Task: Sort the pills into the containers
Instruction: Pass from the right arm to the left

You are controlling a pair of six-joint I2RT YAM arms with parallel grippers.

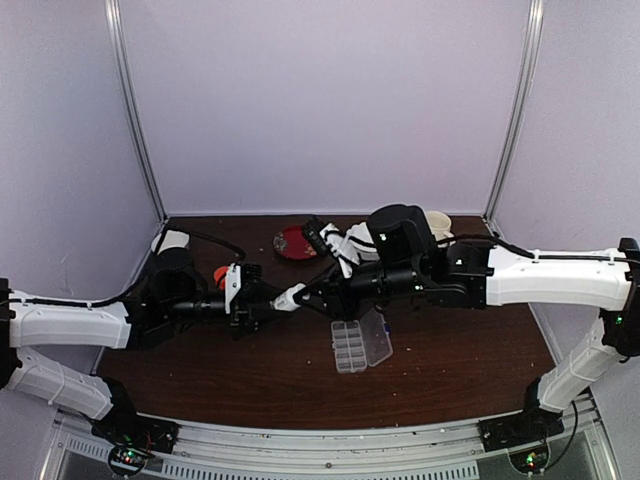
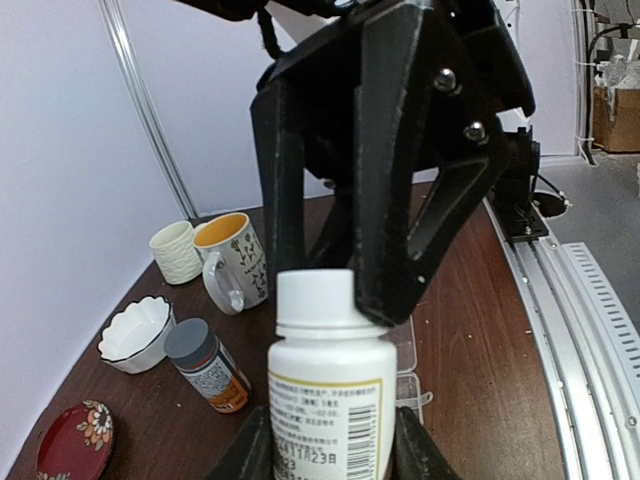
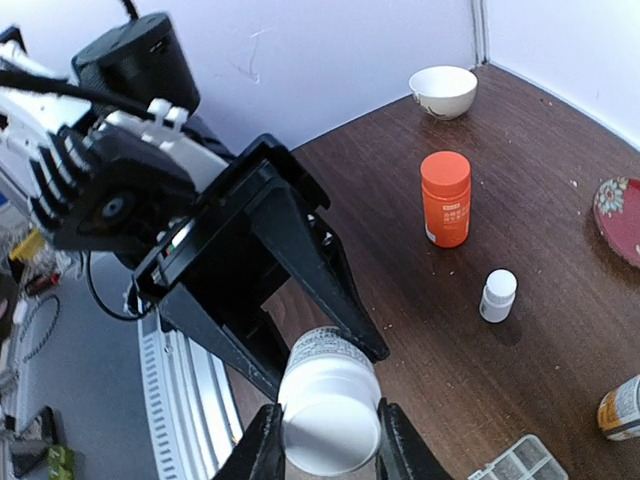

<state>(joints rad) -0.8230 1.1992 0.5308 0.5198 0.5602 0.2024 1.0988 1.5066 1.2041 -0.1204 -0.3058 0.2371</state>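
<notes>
Robot lab cell: white walls [image 1: 330, 100] around a brown table [image 1: 460, 370]

Smooth white plastic bottle [image 2: 330, 390] with glossy paper label [image 2: 325, 425], clear plastic organizer box [image 1: 350, 348], dark polished wood table [image 1: 450, 370].

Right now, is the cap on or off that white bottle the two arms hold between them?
On. The white cap sits on the white bottle, with the right gripper clamped around it.
</notes>
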